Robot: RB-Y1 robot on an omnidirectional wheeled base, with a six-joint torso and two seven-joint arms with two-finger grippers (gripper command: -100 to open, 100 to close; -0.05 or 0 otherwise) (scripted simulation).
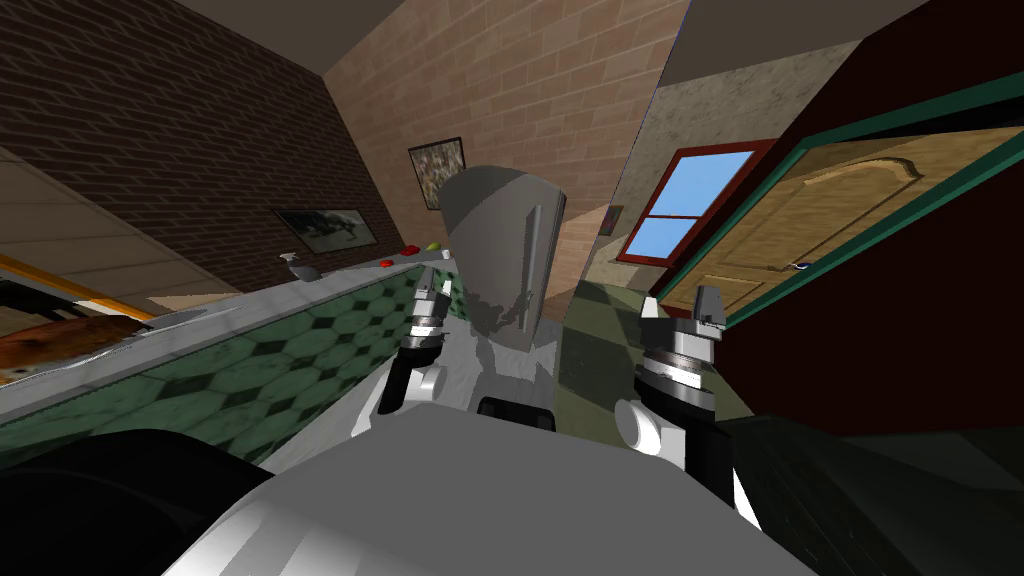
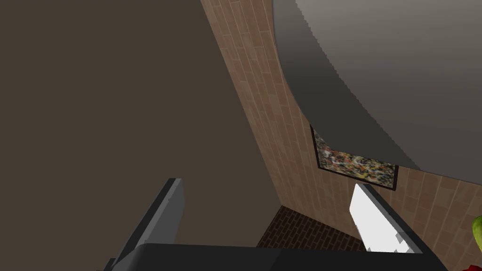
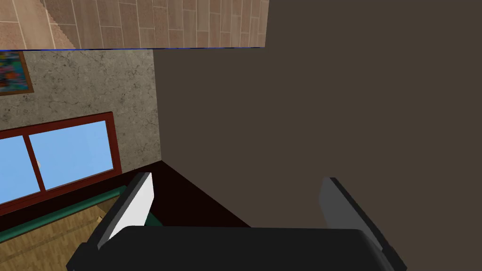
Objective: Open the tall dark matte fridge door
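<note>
**Closest to me: left gripper [image 1: 432, 288] and right gripper [image 1: 709, 303], both wide; fridge [image 1: 500, 250] straight ahead**

From the head camera I see both forearms raised in front of me. The left gripper sits low against the fridge's left side; I cannot tell whether it touches. Its jaws stand wide with nothing between them. Its wrist camera looks up past a grey curved face that I take for the fridge, with a framed picture [image 2: 355, 164] on the brick wall behind. The right gripper is well off to the fridge's right, jaws equally wide and empty, with a red-framed window [image 3: 61, 160] beyond it.

The fridge renders as a tall grey box at the end of the green-tiled counter [image 1: 300, 335]. A long vertical handle [image 1: 538, 238] runs near its right edge, and neither gripper is on it. The door looks flush with the body. Far right stands a wooden door [image 1: 850, 210] in a green frame.
</note>
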